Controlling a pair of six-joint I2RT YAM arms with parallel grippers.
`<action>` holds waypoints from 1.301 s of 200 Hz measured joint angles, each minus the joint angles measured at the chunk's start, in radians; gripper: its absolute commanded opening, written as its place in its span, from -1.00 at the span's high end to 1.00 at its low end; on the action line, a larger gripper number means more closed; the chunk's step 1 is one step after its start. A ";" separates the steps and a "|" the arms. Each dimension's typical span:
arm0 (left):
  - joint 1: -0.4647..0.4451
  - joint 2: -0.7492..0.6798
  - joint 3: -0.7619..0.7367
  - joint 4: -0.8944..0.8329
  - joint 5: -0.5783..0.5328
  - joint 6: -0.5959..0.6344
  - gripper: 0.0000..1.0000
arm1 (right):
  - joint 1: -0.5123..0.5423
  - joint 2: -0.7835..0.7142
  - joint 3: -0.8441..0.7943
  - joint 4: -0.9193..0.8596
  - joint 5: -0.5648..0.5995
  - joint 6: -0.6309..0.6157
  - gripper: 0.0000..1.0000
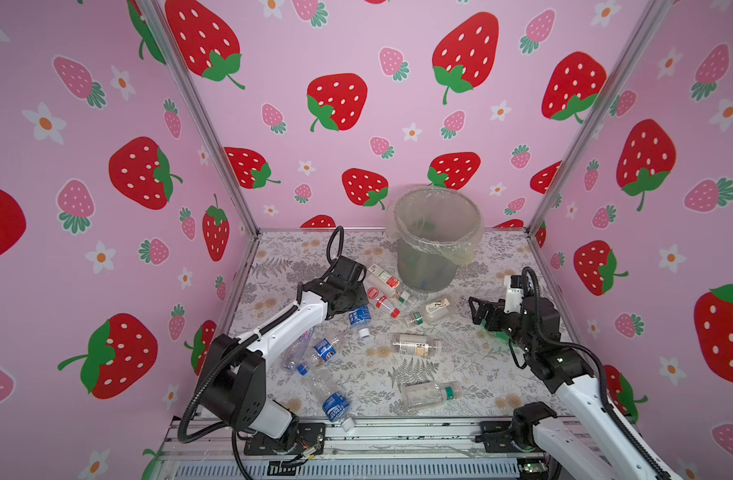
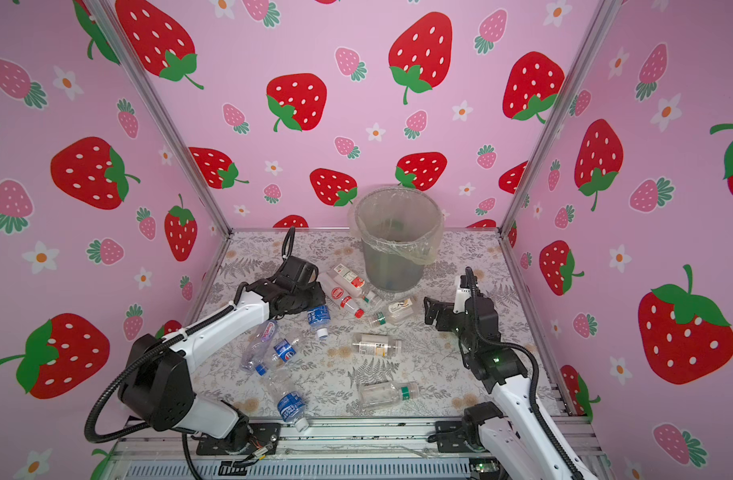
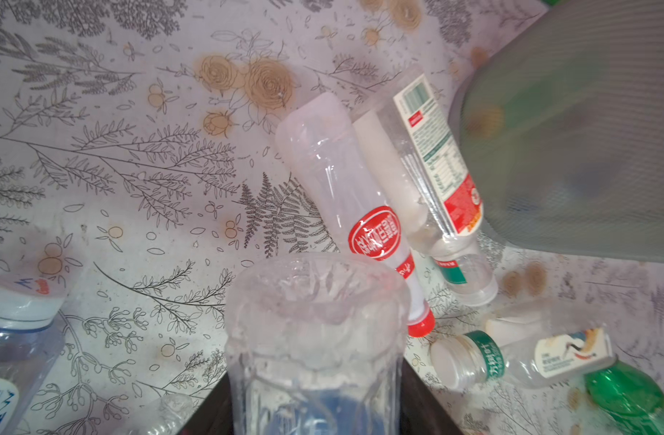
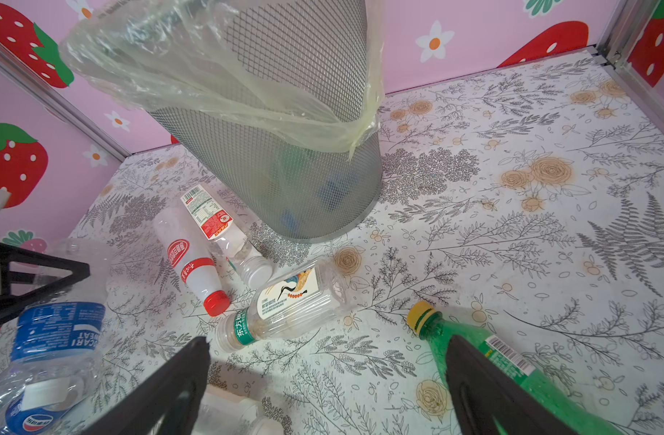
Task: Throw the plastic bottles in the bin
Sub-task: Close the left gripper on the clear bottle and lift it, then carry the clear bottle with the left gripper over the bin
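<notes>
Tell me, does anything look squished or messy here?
Yes. Bottles lie tipped over all across the table, and the clear one beside the left arm looks crumpled. The bin has a bag liner sagging lower on one side.

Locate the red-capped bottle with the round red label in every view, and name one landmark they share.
In a top view: red-capped bottle lies just left of the bin.
In a top view: bottle likewise left of the bin.
Left wrist: bottle near the bin.
Right wrist: bottle near the bin.
Shared landmark: the bin.
</notes>
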 measured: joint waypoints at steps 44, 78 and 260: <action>0.010 -0.109 -0.053 0.064 0.053 0.071 -0.15 | 0.000 -0.005 -0.017 0.005 0.001 0.005 -0.99; 0.022 -0.181 -0.105 0.120 0.101 0.107 -0.14 | 0.000 0.009 -0.029 0.009 -0.014 0.010 -0.99; 0.025 -0.434 -0.236 0.536 0.268 0.276 0.00 | 0.000 -0.027 -0.101 0.014 -0.012 0.066 -0.99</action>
